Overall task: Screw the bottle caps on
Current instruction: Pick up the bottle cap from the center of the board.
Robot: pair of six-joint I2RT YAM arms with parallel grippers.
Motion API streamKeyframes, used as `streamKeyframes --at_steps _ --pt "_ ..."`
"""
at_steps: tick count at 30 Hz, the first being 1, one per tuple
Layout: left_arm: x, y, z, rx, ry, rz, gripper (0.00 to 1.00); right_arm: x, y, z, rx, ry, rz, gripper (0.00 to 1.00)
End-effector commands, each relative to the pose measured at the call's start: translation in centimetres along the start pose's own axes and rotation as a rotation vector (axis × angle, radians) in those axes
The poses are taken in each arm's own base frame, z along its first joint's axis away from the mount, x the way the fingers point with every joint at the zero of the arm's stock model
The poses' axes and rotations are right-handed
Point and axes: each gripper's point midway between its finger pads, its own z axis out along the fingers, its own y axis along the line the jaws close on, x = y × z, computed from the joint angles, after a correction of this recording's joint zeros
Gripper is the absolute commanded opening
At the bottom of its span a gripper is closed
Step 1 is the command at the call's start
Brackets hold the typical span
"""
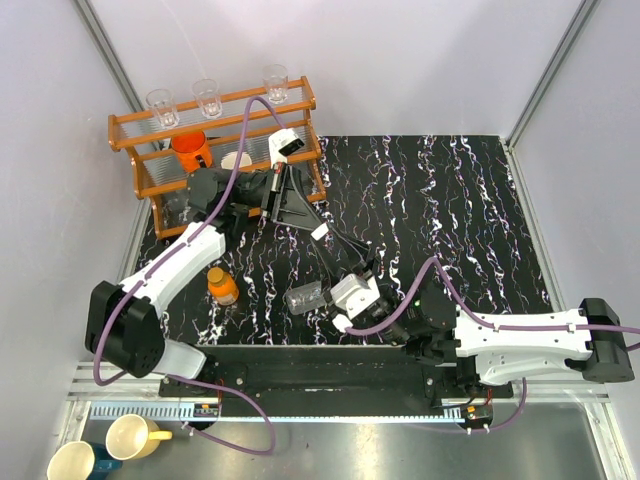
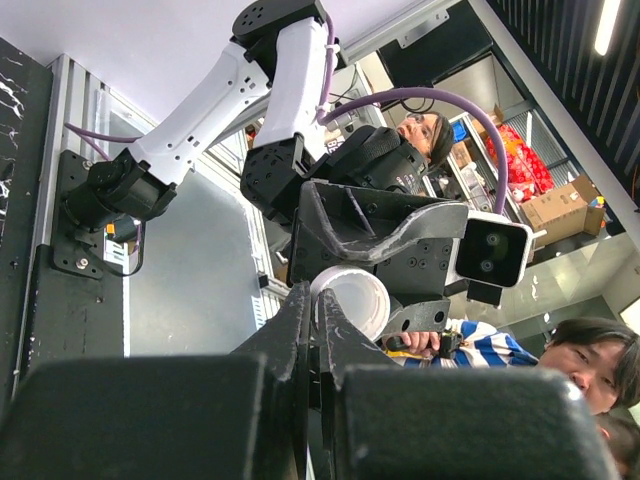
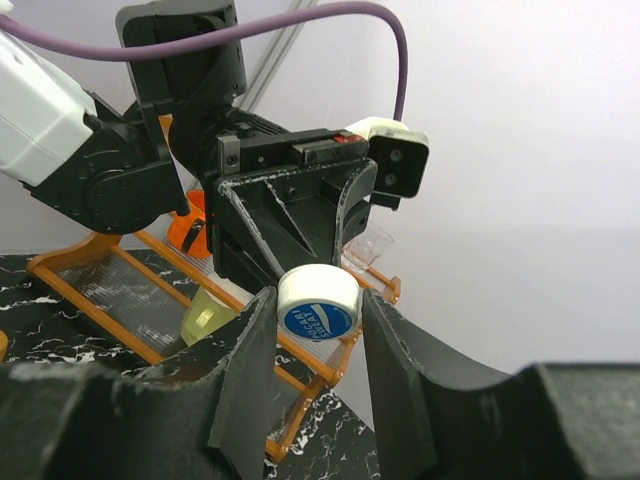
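White cap (image 3: 318, 302) pinched by left gripper; right gripper open around it; clear bottle (image 1: 308, 298) lying, orange bottle (image 1: 223, 287) upright.

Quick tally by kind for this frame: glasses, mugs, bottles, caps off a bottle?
clear glasses: 3
mugs: 4
bottles: 2
white cap: 1
Total: 10
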Motion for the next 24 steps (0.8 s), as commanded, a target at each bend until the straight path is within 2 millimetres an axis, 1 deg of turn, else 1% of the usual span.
streamKeyframes --at_steps 1,2,5,18,21,22,24 --pt "0.2 -2.0 0.0 0.017 -0.024 0.094 0.00 -0.4 -1.3 0.0 0.059 0.014 0.060 0.45" --pt "0.2 -1.9 0.0 0.018 -0.024 0.091 0.00 -0.3 -1.2 0.0 0.057 0.016 0.061 0.47" --pt "0.2 -2.0 0.0 0.018 -0.023 0.095 0.00 -0.4 -1.7 0.0 0.074 0.013 0.068 0.47" --pt "0.3 -1.2 -0.1 0.000 -0.028 0.083 0.00 -1.3 -1.5 -0.1 0.041 -0.023 0.126 0.36" --pt "0.3 -0.9 -0.1 -0.007 -0.028 0.082 0.00 -1.2 -1.3 -0.1 0.029 -0.015 0.132 0.34" --pt "0.2 -0.6 -0.1 -0.014 -0.030 0.062 0.04 -1.1 -1.2 -0.2 0.023 -0.008 0.131 0.33" --pt "-0.1 0.1 -0.3 -0.029 -0.034 0.077 0.28 -1.3 -1.3 -0.3 0.018 -0.005 0.152 0.32"
